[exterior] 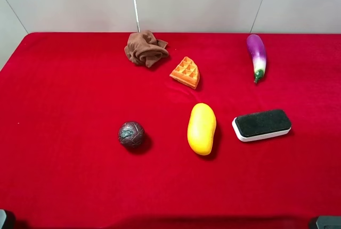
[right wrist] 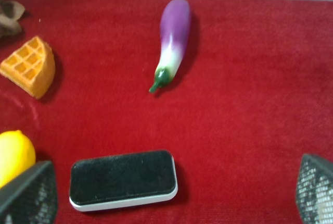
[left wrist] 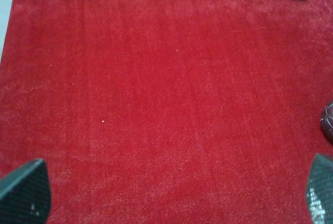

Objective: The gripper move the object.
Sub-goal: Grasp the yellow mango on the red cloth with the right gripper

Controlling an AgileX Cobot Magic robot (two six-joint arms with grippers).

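The yellow mango (exterior: 201,128) lies on the red table cover near the middle, between a dark ball and an eraser. Its end also shows in the right wrist view (right wrist: 14,153), beside one fingertip. My right gripper (right wrist: 171,195) is open and empty, high over the cover, with the eraser (right wrist: 123,179) in its view. My left gripper (left wrist: 171,198) is open and empty over bare red cover; the mango is out of its view. In the high view only dark bits of the arms show at the bottom corners.
A black-and-white eraser (exterior: 261,124) lies right of the mango. A dark ball (exterior: 131,134) lies to its left. An orange waffle wedge (exterior: 186,72), a crumpled brown cloth (exterior: 145,48) and a purple eggplant (exterior: 256,54) lie farther back.
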